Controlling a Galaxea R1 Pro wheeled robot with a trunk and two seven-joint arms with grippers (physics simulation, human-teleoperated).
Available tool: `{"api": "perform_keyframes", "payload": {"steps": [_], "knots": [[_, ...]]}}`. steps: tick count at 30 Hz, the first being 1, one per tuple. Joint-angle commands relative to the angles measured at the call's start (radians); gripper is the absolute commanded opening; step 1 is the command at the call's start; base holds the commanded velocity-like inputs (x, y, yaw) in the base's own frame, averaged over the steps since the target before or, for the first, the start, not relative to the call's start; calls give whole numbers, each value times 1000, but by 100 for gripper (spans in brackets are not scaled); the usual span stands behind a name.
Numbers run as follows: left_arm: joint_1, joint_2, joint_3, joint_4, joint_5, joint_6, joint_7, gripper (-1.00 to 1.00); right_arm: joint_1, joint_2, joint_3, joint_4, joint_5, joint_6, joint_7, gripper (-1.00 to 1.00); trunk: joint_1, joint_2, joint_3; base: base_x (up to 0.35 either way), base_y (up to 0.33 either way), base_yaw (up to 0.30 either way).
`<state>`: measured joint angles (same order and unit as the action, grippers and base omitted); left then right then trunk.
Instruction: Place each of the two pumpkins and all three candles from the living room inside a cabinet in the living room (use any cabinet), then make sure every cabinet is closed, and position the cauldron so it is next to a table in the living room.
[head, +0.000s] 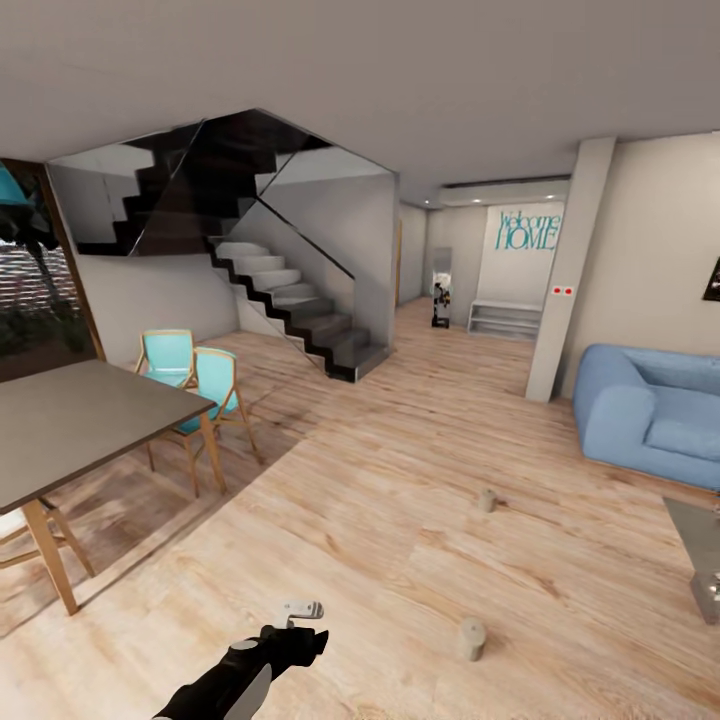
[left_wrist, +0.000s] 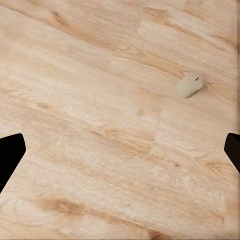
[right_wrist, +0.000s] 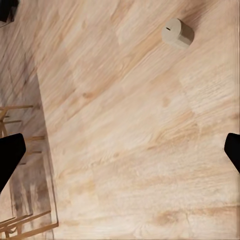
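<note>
1. Two candles stand upright on the wooden floor (head: 400, 520), long axes vertical, flat tops up: the near candle (head: 472, 639) close to the floor's front edge in the head view, the far candle (head: 486, 500) further in, toward the blue sofa (head: 650, 410).
2. The two candles are well apart, with bare planks between them.
3. In the left wrist view one candle (left_wrist: 189, 85) stands ahead of the open fingertips (left_wrist: 10, 155), which hold nothing.
4. In the right wrist view a candle (right_wrist: 178, 33) shows its top with a tiny wick; the right fingers (right_wrist: 10, 157) are spread wide and empty.
5. In the head view a dark arm ends in a gripper (head: 300, 610) low over the floor, near the near candle; its jaws cannot be judged there.
6. On the far wall, teal lettering (head: 528, 231) reads "Welcome HOME".
7. A grey dining table (head: 80, 420) with turquoise chairs (head: 195, 375) stands at the left; a dark staircase (head: 290, 290) rises behind.
8. A glass table corner (head: 700, 545) juts in at the right edge, beside the sofa.
</note>
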<state>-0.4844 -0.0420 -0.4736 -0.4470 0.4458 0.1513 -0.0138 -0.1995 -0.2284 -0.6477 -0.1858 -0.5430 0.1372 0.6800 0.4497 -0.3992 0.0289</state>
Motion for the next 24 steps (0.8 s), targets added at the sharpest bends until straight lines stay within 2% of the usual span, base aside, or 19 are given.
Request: {"api": "perform_keyframes", "payload": {"steps": [1,11,24], "knots": [[0,1,-3,-1,6,4,0,100,0,0,-2,0,-10,10,2,100,0,-1,-2,0,0,-211],[0,1,-3,1,7,2,0,100,-1,-1,-1,0,-9,10,0,100,0,-1,-14,87,62,-208],[0,1,-5,1,5,3,0,100,-1,-2,1,0,-7,8,0,100,0,-1,-30,233,185,-188]]}}
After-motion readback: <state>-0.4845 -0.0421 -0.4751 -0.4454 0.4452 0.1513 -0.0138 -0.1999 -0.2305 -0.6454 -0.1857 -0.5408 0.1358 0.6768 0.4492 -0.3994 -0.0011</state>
